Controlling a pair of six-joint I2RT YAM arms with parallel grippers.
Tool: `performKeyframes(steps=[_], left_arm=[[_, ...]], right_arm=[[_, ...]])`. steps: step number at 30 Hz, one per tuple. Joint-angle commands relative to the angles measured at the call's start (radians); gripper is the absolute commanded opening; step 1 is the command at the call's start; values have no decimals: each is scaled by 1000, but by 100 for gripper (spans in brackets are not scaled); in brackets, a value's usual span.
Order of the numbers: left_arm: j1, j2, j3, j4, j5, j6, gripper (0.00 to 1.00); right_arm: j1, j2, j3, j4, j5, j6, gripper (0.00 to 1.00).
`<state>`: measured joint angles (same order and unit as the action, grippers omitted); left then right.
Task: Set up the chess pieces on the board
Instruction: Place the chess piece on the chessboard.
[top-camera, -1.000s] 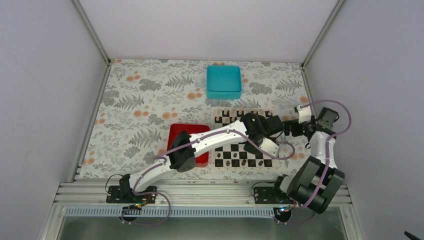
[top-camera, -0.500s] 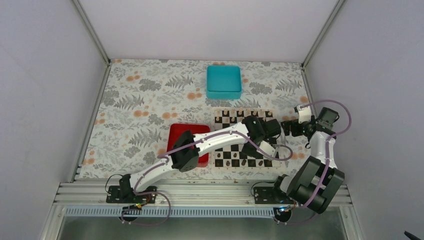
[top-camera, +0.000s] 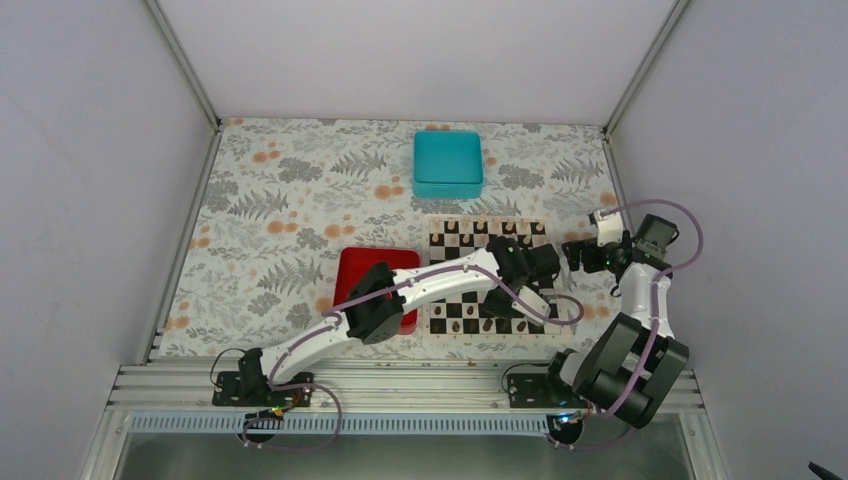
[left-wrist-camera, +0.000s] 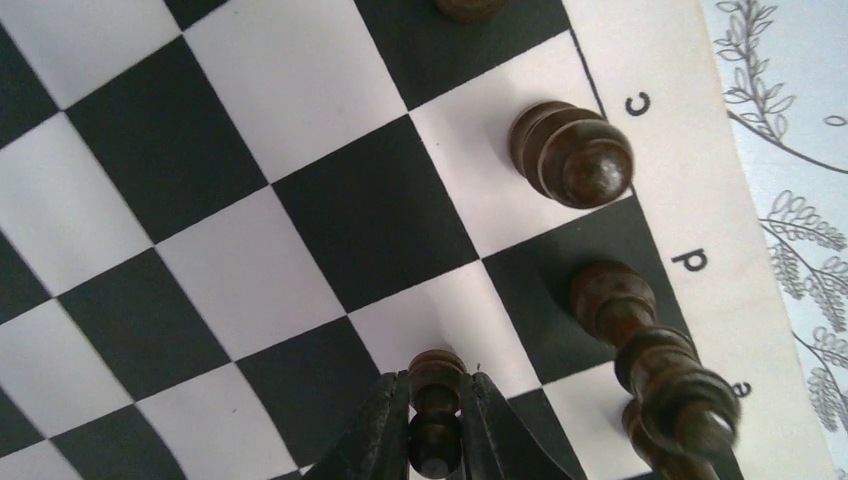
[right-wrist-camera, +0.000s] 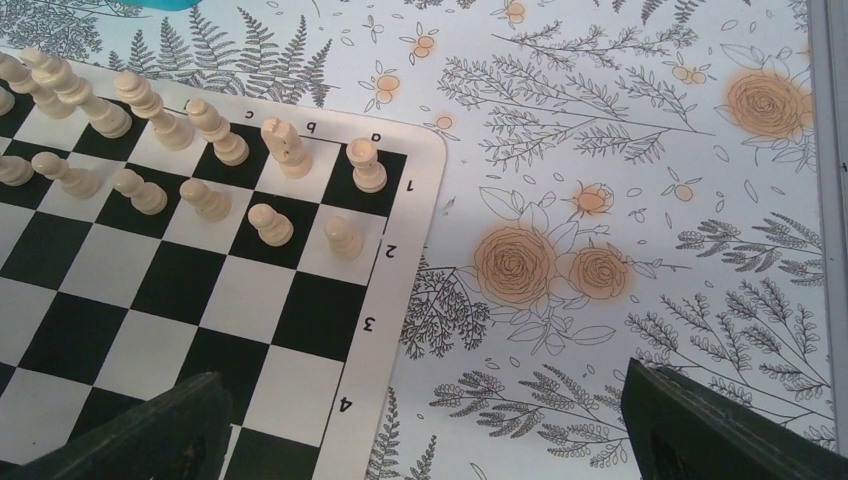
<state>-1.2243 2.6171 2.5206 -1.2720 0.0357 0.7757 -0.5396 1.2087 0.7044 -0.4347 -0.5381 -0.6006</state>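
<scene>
The left fingers (left-wrist-camera: 385, 430) pinch a dark pawn (left-wrist-camera: 437, 365) over the chessboard (left-wrist-camera: 250, 270), which lies near the tabletop's (right-wrist-camera: 600, 130) near right corner. Other dark pieces (left-wrist-camera: 572, 155) stand along the board's near edge. The right fingers (right-wrist-camera: 150, 430) gape wide, empty, beside the board's right edge.

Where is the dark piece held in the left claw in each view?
Top external: hidden under the left claw, near side of the board.
Left wrist: dark piece at bottom centre, between the fingers.
Right wrist: not in it.
Shared landmark: the board.
</scene>
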Motion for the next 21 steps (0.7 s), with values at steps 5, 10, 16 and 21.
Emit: performKeyframes(steps=[5, 10, 16, 21], left_arm=[[-1, 38, 5, 10, 18, 11, 14], [-1, 35, 3, 7, 19, 10, 14], [-1, 25, 4, 2, 18, 10, 14], [-1, 18, -3, -1, 14, 10, 15]], right_arm=[[-17, -30, 3, 24, -13, 13, 100], [-19, -28, 1, 22, -19, 11, 100], [-19, -26, 1, 20, -22, 9, 100], [-19, -26, 0, 17, -27, 6, 100]])
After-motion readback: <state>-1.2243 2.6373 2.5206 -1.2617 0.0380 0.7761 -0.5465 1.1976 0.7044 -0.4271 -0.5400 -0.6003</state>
